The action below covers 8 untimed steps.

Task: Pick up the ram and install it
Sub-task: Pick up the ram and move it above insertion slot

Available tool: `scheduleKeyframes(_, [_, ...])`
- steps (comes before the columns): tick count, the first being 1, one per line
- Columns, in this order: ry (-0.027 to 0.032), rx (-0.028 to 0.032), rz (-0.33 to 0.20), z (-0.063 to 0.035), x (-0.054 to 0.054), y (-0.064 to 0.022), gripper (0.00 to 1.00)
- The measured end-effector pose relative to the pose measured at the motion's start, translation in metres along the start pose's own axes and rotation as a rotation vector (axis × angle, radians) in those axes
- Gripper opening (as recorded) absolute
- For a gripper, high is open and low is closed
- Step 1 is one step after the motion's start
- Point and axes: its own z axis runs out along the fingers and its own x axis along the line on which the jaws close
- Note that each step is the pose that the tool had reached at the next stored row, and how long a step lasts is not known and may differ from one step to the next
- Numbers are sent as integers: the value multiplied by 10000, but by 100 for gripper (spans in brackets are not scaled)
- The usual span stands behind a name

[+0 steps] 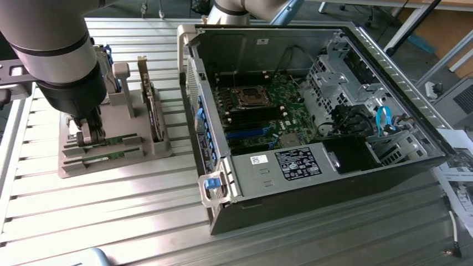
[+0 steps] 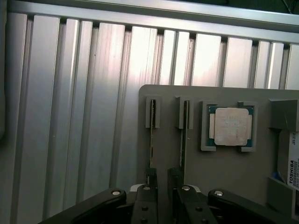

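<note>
Over the grey slotted holder (image 2: 233, 172), the pincer (image 2: 162, 179) hovers by thin ram (image 2: 152, 135).

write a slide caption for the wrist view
Open gripper poised over two ram sticks standing on edge in a grey holder, with a processor chip seated beside them.

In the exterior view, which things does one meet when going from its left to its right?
Gripper → upright card → blue latch → processor socket → blue cable → papers.
</note>
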Motion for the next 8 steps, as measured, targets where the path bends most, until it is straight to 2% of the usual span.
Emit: scheduleKeyframes(8, [-1,2,1,1,24,3,24])
